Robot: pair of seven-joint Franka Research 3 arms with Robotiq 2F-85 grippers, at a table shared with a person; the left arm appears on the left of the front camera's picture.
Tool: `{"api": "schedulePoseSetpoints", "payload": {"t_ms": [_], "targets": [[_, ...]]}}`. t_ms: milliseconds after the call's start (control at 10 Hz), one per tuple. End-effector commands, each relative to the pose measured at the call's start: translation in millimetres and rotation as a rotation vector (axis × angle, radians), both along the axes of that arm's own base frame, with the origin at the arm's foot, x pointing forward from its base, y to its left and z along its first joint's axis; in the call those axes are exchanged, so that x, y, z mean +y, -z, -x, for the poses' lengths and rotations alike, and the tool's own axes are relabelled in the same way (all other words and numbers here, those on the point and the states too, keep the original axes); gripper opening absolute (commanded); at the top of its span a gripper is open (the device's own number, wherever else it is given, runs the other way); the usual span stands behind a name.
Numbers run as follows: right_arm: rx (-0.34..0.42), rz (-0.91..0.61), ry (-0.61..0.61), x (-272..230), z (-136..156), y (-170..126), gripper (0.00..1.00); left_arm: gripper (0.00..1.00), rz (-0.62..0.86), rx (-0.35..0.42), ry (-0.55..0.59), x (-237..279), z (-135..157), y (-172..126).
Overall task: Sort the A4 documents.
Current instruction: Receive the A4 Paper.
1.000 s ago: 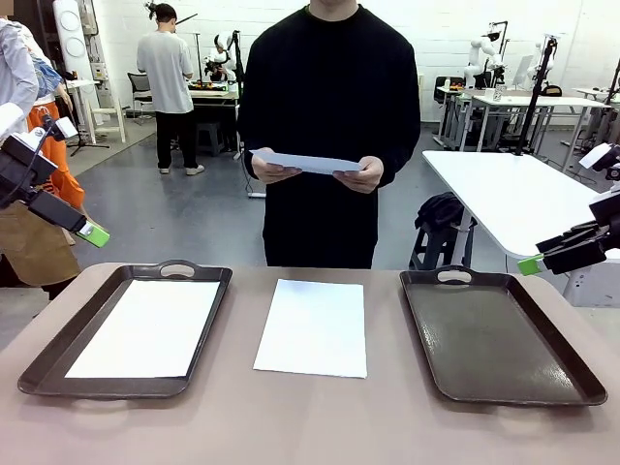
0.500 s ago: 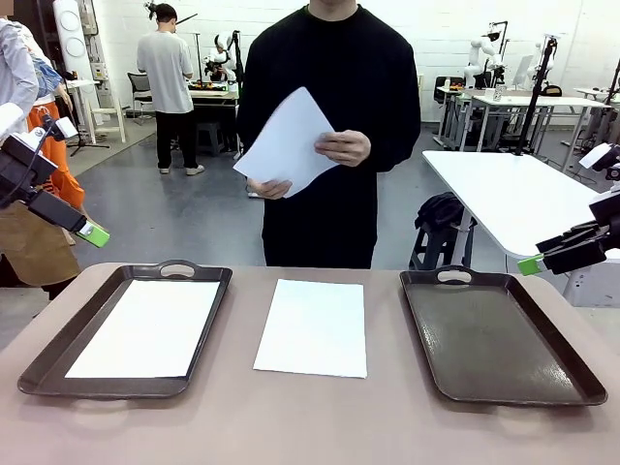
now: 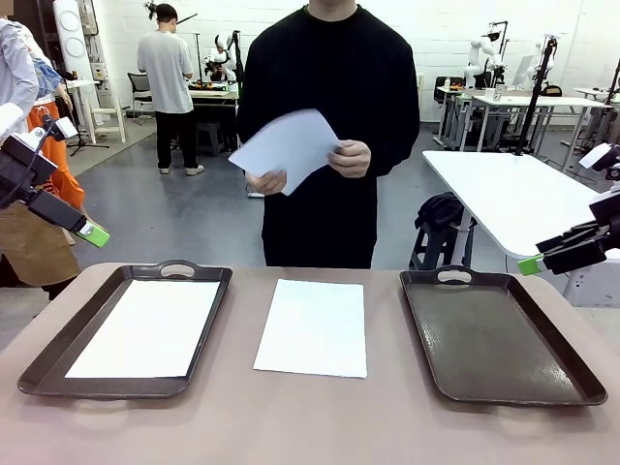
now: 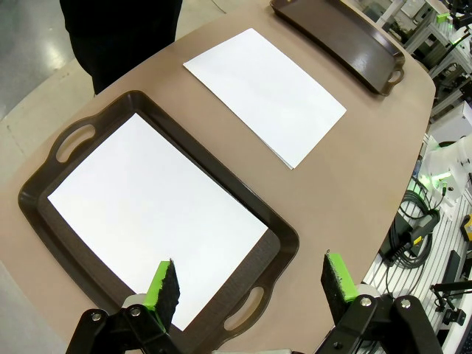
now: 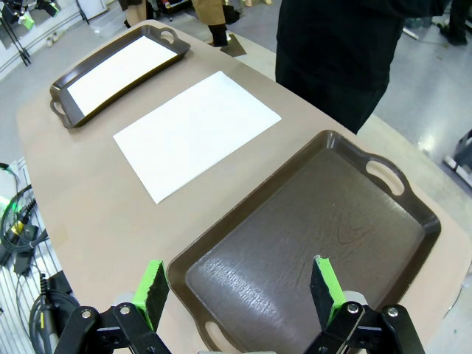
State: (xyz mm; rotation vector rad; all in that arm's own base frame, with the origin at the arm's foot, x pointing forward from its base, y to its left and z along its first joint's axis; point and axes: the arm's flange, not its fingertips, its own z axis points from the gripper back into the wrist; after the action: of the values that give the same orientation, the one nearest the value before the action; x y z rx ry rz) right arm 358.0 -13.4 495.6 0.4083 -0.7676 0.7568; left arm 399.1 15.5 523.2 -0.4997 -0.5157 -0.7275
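Note:
One white A4 sheet (image 3: 145,327) lies in the left dark brown tray (image 3: 58,354). Another sheet (image 3: 313,325) lies flat on the table between the trays, also seen in the wrist views (image 4: 265,92) (image 5: 195,131). The person across the table holds more sheets (image 3: 286,147) tilted in both hands at chest height. My left gripper (image 3: 89,231) hovers open, high above the table's left edge; its green pads (image 4: 163,286) stand wide apart over the left tray (image 4: 284,247). My right gripper (image 3: 531,263) is open too, raised beside the right tray (image 3: 504,334), which holds nothing (image 5: 317,221).
The brown tabletop (image 3: 310,421) has free room in front of the trays. Another white table (image 3: 513,194) stands behind on the right. Cables (image 5: 22,243) hang below the table edge. People and other tables are farther back.
The person lifted the held sheets from flat to tilted and shifted them slightly lower and leftward. Both arms and the sheets on the table stayed still.

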Motion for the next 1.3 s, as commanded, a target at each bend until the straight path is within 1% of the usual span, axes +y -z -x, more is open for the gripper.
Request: {"api": "schedulePoseSetpoints", "payload": {"t_ms": [0, 1200], "targets": [[-0.007, -0.020, -0.018, 0.0, -2.5, 2.1, 1.00, 1.00, -0.001, -0.001, 0.006, 0.9, 0.0, 0.8], [-0.007, -0.020, -0.018, 0.0, -2.5, 2.1, 1.00, 1.00, -0.001, -0.001, 0.006, 0.9, 0.0, 0.8]]}}
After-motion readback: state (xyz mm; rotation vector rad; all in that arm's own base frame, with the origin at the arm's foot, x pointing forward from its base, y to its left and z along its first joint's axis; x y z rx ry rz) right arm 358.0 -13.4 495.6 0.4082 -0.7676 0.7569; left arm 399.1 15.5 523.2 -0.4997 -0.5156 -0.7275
